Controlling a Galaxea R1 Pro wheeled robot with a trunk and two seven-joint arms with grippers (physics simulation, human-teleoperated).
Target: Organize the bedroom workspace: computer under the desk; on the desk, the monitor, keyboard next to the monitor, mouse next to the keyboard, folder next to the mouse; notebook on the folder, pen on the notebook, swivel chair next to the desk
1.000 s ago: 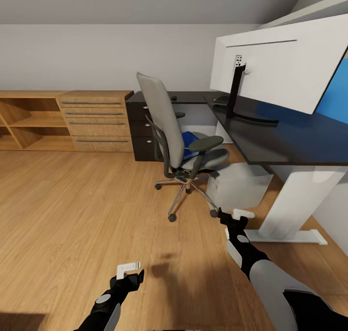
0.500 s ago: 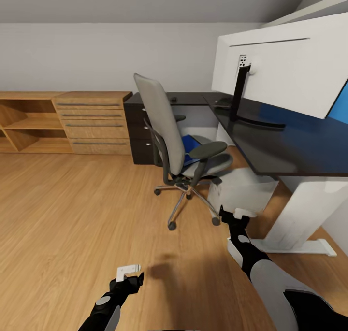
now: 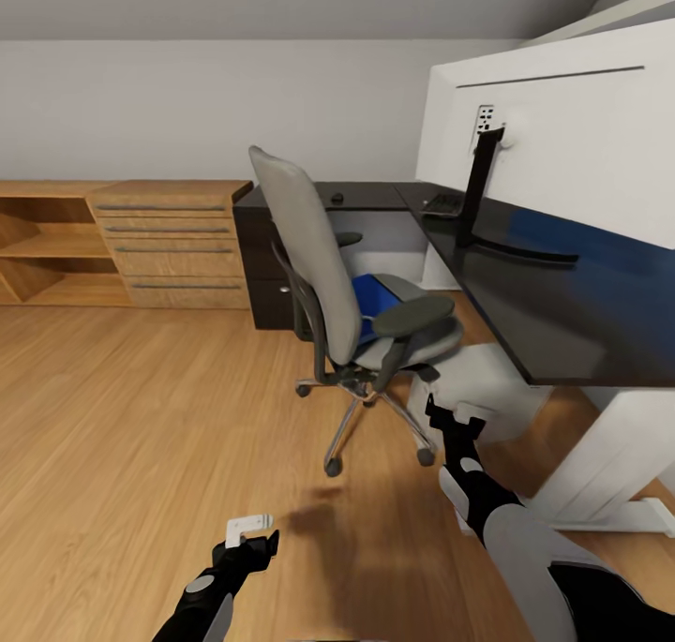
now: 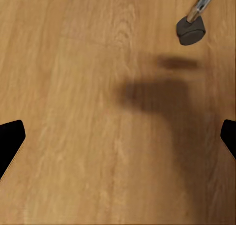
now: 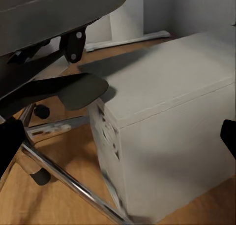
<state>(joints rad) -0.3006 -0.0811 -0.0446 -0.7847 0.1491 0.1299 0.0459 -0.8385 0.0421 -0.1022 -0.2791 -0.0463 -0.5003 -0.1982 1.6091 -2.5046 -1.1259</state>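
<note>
the desk [image 3: 562, 323] runs along the right wall, its drawer unit [image 3: 262, 267] at the far corner. the monitor [image 3: 562, 145] stands at the desk's near edge, white back showing. the swivel chair [image 3: 347, 286] sits on the floor beside the desk, the folder [image 3: 375, 297] on its seat. the computer [image 5: 167, 131] stands under the desk. the keyboard [image 3: 442, 203] lies behind the monitor. left gripper [image 3: 251, 528] and right gripper [image 3: 457, 417] both hang wide apart, empty.

Home office corner in bedroom: sloped ceiling upper right, wooden plank floor [image 3: 141, 408], light wood drawer cabinet [image 3: 173, 241] at left wall, black counter [image 3: 562, 295] with monitor [image 3: 562, 145], grey swivel chair [image 3: 347, 295] centre frame.
</note>
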